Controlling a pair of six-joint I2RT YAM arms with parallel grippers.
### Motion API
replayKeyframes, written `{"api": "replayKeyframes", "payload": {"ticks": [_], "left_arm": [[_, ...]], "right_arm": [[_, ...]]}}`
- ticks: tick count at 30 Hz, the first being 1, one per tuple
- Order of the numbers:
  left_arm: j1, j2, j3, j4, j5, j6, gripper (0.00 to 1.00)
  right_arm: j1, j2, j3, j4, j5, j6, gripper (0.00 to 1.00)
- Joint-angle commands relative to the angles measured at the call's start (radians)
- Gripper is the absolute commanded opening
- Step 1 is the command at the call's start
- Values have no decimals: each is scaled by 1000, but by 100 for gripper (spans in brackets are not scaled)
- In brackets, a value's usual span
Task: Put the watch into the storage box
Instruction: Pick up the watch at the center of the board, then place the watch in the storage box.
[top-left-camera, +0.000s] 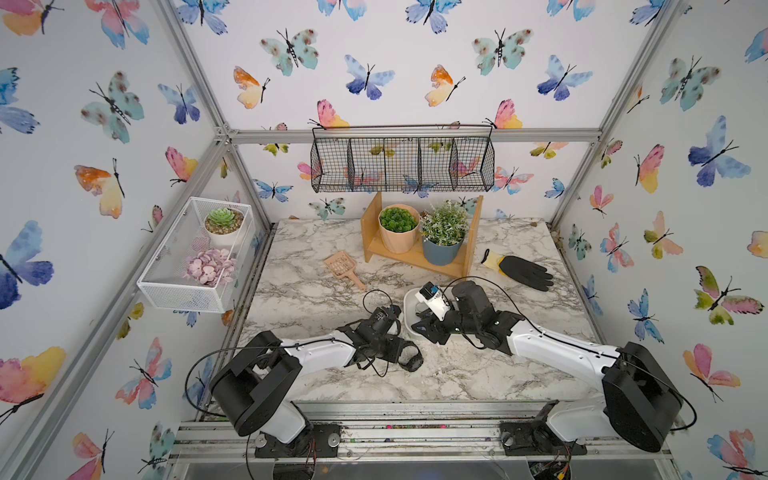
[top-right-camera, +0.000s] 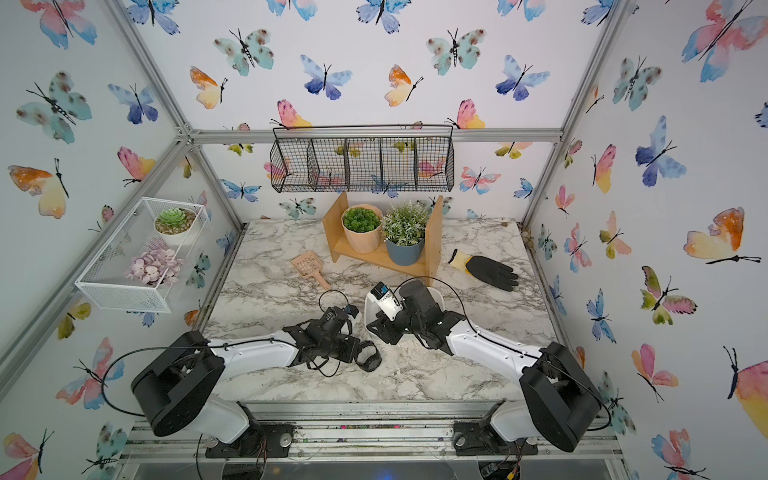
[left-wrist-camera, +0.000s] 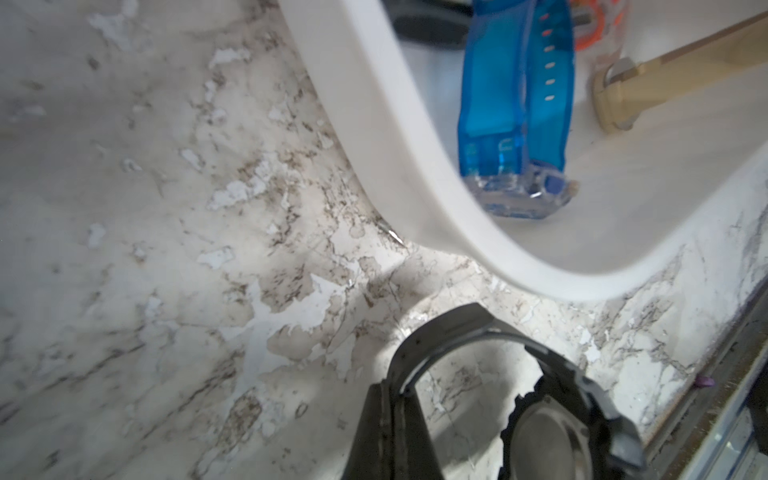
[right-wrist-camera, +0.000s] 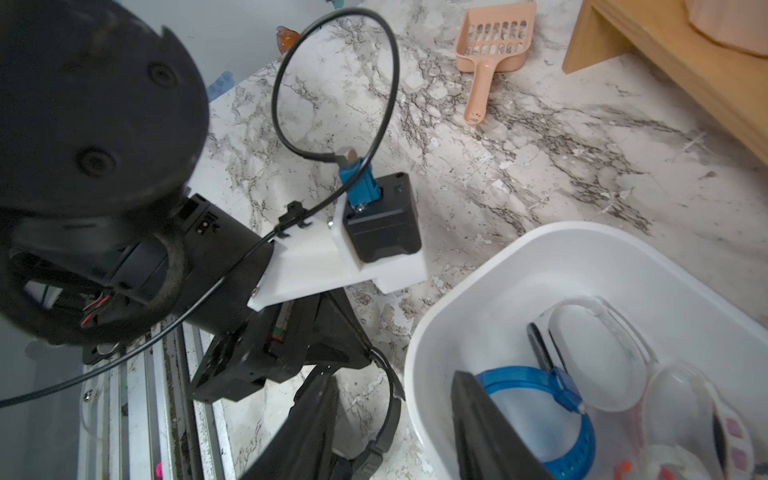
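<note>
Two arms meet near the middle of the marble desk (top-left-camera: 311, 299). The left end effector (left-wrist-camera: 392, 415) is closed on the strap of the black watch (left-wrist-camera: 544, 436), with the case hanging beyond its fingers. That watch (top-left-camera: 411, 360) is outside the storage box (top-left-camera: 408, 305), just beside its nearer rounded corner and not touching the rim. Whether the watch rests on the desk or is slightly raised cannot be told.

The right end effector (right-wrist-camera: 395, 376) straddles the box's wall with its jaws apart. One finger is inside the box and the other outside, with bare desk showing between the outer finger and the wall, so it grips nothing.

Inside the white storage box (right-wrist-camera: 540, 232) lie a translucent blue watch (right-wrist-camera: 536, 419), a white watch (right-wrist-camera: 590, 353) and a clear, pinkish one (right-wrist-camera: 706, 415). The left wrist view also shows a beige strap (left-wrist-camera: 665, 83) in there.

Farther back on the desk are a peach slotted scoop (top-left-camera: 343, 268), a wooden shelf (top-left-camera: 411, 259) carrying two potted plants, and a black glove (top-left-camera: 523, 270) with a yellow cuff.
</note>
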Motion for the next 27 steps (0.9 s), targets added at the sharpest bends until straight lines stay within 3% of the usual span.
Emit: {"api": "replayKeyframes", "payload": {"ticks": [1,8,13,27], "left_arm": [[-1,-129,-30,17,-32,22,0],[5,-251,-48,20,-19,51,0],[14,-264,-12,55,-37,52,0],[52,46,247,64,-59,48,0]], "right_arm": [[9,-59,-21,67,-75,-12,52],[8,-61,-16,94,-120,19,52],[9,-110,-26,133,-45,66,54],[-19,-102,-10,51,241,164,57]]}}
